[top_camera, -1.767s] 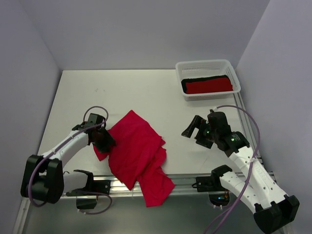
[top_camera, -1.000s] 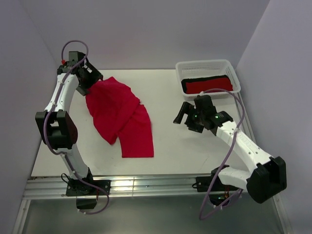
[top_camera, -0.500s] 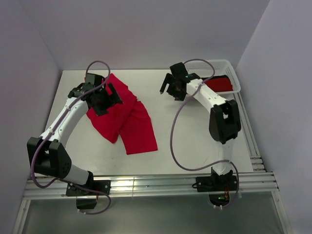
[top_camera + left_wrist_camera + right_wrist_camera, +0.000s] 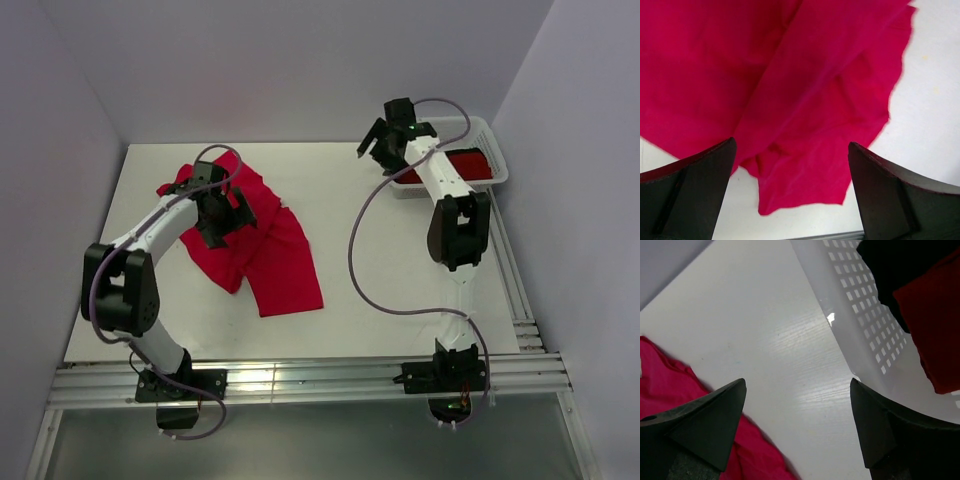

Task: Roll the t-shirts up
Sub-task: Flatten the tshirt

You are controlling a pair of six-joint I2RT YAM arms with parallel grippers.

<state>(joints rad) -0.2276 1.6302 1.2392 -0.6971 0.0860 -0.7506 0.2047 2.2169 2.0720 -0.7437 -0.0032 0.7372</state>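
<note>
Finding: the crimson t-shirt (image 4: 275, 260) lies crumpled and partly folded over itself on the left half of the table (image 4: 350, 270), so the step in hand appears to be laying it flat before any rolling. To do it well, take the cloth at an outer edge or corner rather than in the bunched middle, pinch through only as many layers as you mean to move, and draw it taut across the table so the folds open out. A roll started on creased cloth will likely come out lopsided. The left gripper (image 4: 791, 145) is released, jaws spread wide and grasping nothing; it hangs directly over the shirt, with the wrinkled lower edge of the cloth between and below the fingers (image 4: 695, 190). They do not touch the fabric. The right gripper (image 4: 798, 385) is likewise released and empty, well apart from the shirt, over bare table just beside the wall of the white basket (image 4: 855, 315). That basket holds a deep red bundle (image 4: 930, 315) and a black bundle (image 4: 895, 265), both at the far right corner.
</note>
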